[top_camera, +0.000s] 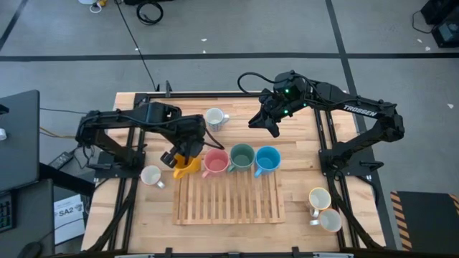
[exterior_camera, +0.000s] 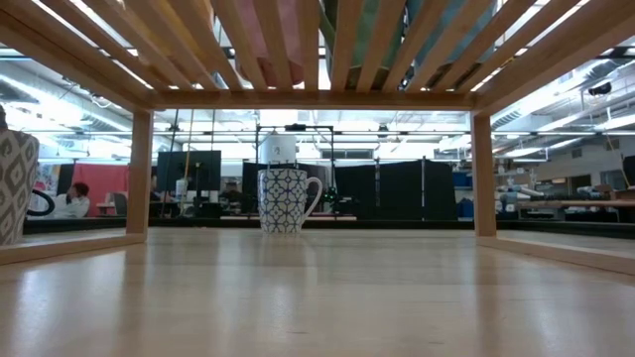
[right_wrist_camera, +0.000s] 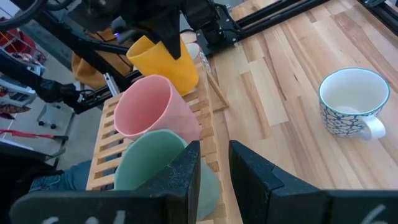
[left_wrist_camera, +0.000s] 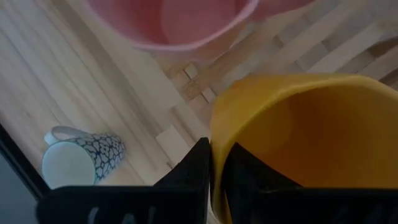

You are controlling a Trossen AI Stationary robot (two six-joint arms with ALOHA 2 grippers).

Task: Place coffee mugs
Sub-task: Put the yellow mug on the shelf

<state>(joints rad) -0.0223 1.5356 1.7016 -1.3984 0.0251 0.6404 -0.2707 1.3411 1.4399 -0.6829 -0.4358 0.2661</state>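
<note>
The orange mug sits tilted at the far left corner of the slatted wooden rack. My left gripper is shut on it. Beside it along the rack's far edge lie the pink mug, the dark green mug and the blue mug, all leaning on the slats. My right gripper hovers open and empty over the table beyond the green and blue mugs. A patterned white mug stands upright on the table behind the rack. My left gripper holds the orange mug by its rim, with one finger inside the mug and one finger outside its wall. The fingers come from above, pointing down. The mug is tilted over the rack's far left corner; its underside is hidden.
Another patterned white mug stands on the table left of the rack. Two cream mugs stand near the right front. The rack's near slats are bare. Bare tabletop lies right of the rack.
</note>
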